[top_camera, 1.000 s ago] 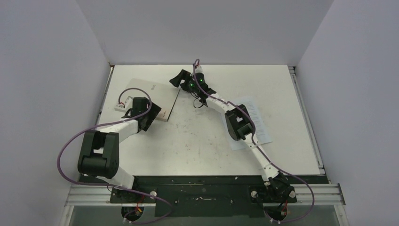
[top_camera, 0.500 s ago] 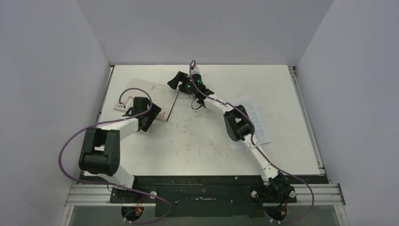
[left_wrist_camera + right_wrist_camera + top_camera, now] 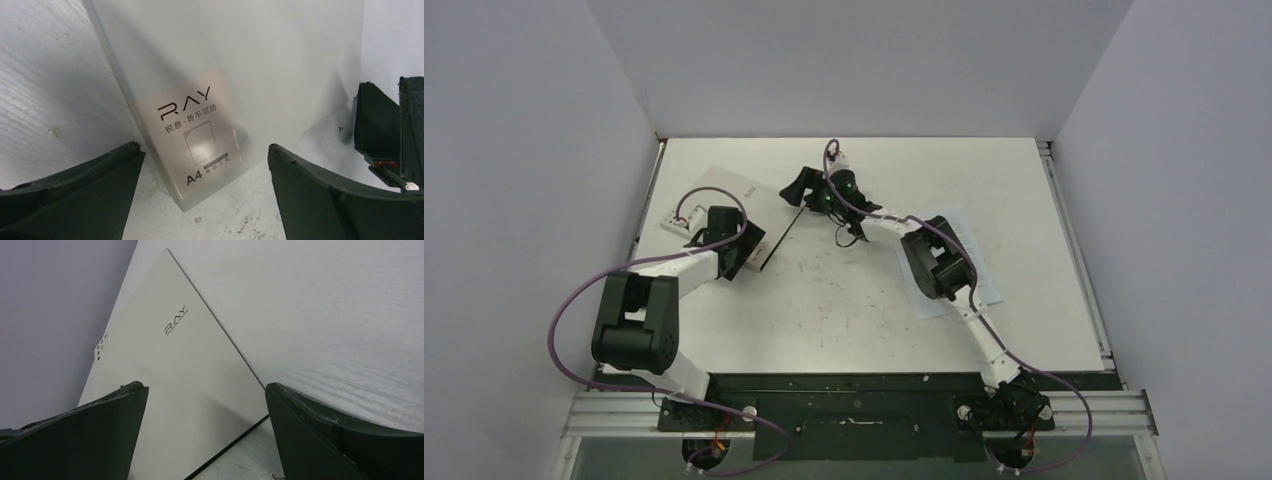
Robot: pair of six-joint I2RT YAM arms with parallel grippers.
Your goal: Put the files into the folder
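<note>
Top external view: the files (image 3: 982,268) lie on the table (image 3: 1024,180) outside the folder (image 3: 729,183); insertion is not yet done. Both the left claw (image 3: 205,150) and the right claw (image 3: 206,387) are wide and empty.

The scuffed white table (image 3: 844,300) carried the folder (image 3: 722,188) at its far left and the files (image 3: 980,266) at right.

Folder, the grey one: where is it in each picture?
Top external: the folder lies left of centre, toward the far side.
Left wrist: the folder fills the upper middle.
Right wrist: the folder is centre-left, running to the bottom edge.
Shared landmark: the RAY logo printed on its cover.
</note>
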